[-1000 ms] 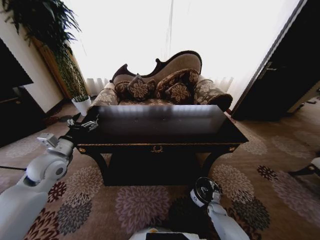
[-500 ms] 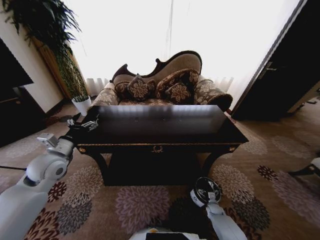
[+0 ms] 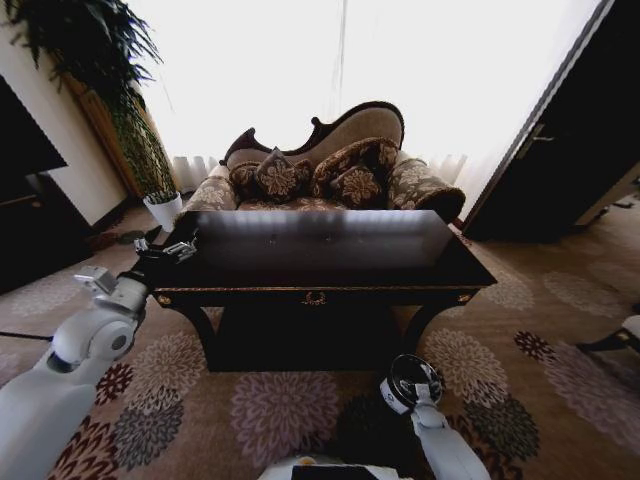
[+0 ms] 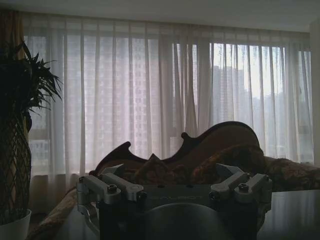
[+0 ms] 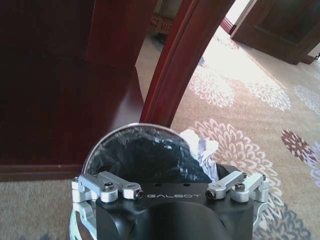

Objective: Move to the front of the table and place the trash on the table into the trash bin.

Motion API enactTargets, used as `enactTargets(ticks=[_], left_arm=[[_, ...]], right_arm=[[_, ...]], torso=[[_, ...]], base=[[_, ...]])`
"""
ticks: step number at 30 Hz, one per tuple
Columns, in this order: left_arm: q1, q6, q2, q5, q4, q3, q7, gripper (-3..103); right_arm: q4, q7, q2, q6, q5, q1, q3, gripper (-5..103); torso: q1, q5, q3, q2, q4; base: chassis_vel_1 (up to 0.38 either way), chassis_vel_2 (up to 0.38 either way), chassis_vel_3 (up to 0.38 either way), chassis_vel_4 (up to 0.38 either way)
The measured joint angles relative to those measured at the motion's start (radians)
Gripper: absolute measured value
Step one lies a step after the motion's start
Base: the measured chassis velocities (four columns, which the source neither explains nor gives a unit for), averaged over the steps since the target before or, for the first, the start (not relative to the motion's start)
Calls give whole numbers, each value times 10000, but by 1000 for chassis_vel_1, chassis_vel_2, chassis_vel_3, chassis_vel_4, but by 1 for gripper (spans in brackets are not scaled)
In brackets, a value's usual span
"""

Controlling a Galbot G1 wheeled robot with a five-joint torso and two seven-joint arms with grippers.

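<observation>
The dark glossy table [image 3: 330, 275] stands straight ahead, its gold emblem facing me. No trash shows on its top. The black trash bin [image 3: 412, 378] sits on the carpet in front of the table, below my right arm. My right gripper [image 5: 169, 197] hovers open just above the bin [image 5: 145, 155]. A crumpled white paper wad [image 5: 198, 148], part of the trash, rests inside against the rim. My left gripper [image 3: 168, 245] is held open at the table's left corner, nothing between its fingers, and it appears again as the left gripper [image 4: 172, 196] facing the sofa.
A patterned sofa [image 3: 330, 165] stands behind the table, a tall plant in a white pot [image 3: 162, 208] at the left. A curved reddish table leg [image 5: 172, 65] rises just beyond the bin. Dark furniture lies left, a dark door [image 3: 560, 150] right, flowered carpet all around.
My right forearm has shifted very slightly over the bin. The left arm, the table and the bin stay where they were.
</observation>
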Motion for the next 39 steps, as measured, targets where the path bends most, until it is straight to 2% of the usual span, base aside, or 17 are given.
enactTargets(ticks=[3, 5, 6, 8, 10, 11, 12, 13, 14, 15, 16, 19, 21, 30, 34, 37, 39], left_arm=[[0, 0, 0, 0, 0, 0, -1, 100], [0, 0, 0, 0, 0, 0, -2, 100], [0, 0, 0, 0, 0, 0, -2, 100], [0, 0, 0, 0, 0, 0, 0, 100], [1, 0, 0, 0, 0, 0, -2, 100], [1, 0, 0, 0, 0, 0, -2, 100], [0, 0, 0, 0, 1, 0, -4, 100], [-1, 0, 1, 0, 0, 0, -1, 100], [0, 0, -1, 0, 0, 1, 2, 100], [0, 0, 0, 0, -1, 0, 2, 100], [0, 1, 1, 0, 2, 0, -8, 100], [1, -1, 0, 0, 0, 0, -4, 100], [0, -2, 0, 0, 0, 0, -5, 100], [0, -1, 0, 0, 1, 0, -5, 100], [1, -1, 0, 0, 0, 0, -3, 100], [1, -1, 0, 0, 1, 0, -3, 100], [0, -1, 0, 0, 2, 0, -3, 100]], right_arm=[[331, 14, -2, -597, 282, -64, -16, 100], [308, -53, 18, -500, 214, -53, 56, 100], [717, -175, 14, -1223, 1110, -193, 15, 100], [673, -314, 81, -730, 313, -142, 269, 100], [1142, -388, 96, -1518, 1278, -320, 295, 100], [1142, -388, 96, -1518, 1278, -320, 295, 100], [998, -451, 147, -780, 274, -246, 530, 100], [992, -527, 144, -680, 218, -192, 610, 100], [1280, -502, 125, -1435, 1206, -255, 585, 100], [1342, -502, 135, -1564, 1277, -325, 576, 100], [1133, -622, 137, -767, 134, -266, 698, 100], [1355, -644, 71, -1195, 814, -329, 658, 100], [1330, -860, -7, -917, 680, -439, 634, 100], [1324, -1061, -144, -419, 454, -685, 643, 100], [1870, -1030, -158, -214, 833, -1011, 692, 100], [3853, -1100, -388, -330, 2272, -2382, 836, 100], [4509, -1132, -450, -371, 2641, -2857, 903, 100]], torso=[[-1, -12, -1, 1, 1], [-1, -7, 0, 0, 1], [-1, -8, -1, 0, 2], [0, -6, 0, 1, -2], [-1, -6, 1, 0, 1], [-1, -6, 1, 0, 1], [0, 8, 4, -1, -8], [0, -5, -1, 0, -2], [-1, -28, -3, 1, 6], [-1, -21, -1, 1, 4], [-1, 10, 2, -1, -5], [-2, -21, -2, 1, 3], [-1, 0, 0, 0, 0], [-2, -7, 0, 0, 1], [-2, -6, 0, 0, 2], [-1, -8, -1, 0, 5], [-1, -7, 0, 0, -2]], base=[[0, 0, 0, 0], [0, 0, 0, 0], [0, 0, 0, 0], [0, 0, 0, 0], [0, 0, 0, 0], [0, 0, 0, 0], [0, 0, 0, 0], [0, 0, 0, 0], [0, 0, 0, 0], [0, 0, 0, 0], [0, 0, 0, 0], [0, 0, 0, 0], [0, 0, 0, 0], [0, 0, 0, 0], [0, 0, 0, 0], [0, 0, 0, 0], [0, 0, 0, 0]])
